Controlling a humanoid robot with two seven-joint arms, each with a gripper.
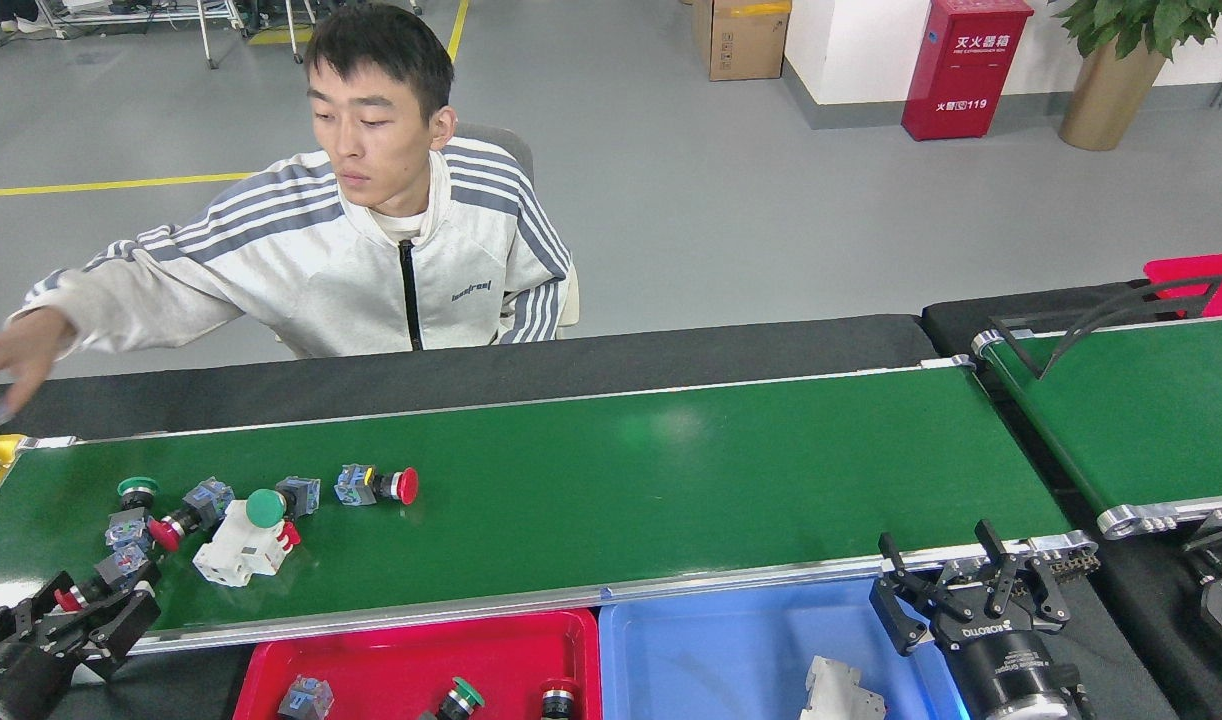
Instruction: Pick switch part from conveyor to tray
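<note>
1. A grey factory floor with a yellow line runs behind the bench; a red fire-extinguisher box (965, 66) stands at 1 o'clock, with a cardboard box (746, 38) to its left and a potted plant (1121, 70) to its right.
2. A person in a white striped jacket (371, 270) sits at 10 o'clock across the conveyor (671, 480), with one hand (6, 365) held out at 9 o'clock above the belt's end.
3. The switch parts lie bunched on the conveyor at 8 o'clock: a red mushroom push button (376, 485) a little apart to the right, a green-capped button (271, 503) touching a white breaker block (233, 548), another green-capped one (134, 492), and a red-capped one (186, 517).
4. My left gripper (76, 618) sits at the belt's near edge at 8 o'clock, jaws spread around a red-capped switch part (101, 583); I cannot tell whether the fingers touch it.
5. My right gripper (956, 595) hangs released at 4 o'clock, over the blue tray (711, 660), holding nothing.
6. The red tray (421, 650) at 6 o'clock holds three switch parts along its near edge; the blue tray holds one grey part (836, 690).
7. A second green belt (1141, 410) lies at 3 o'clock.
</note>
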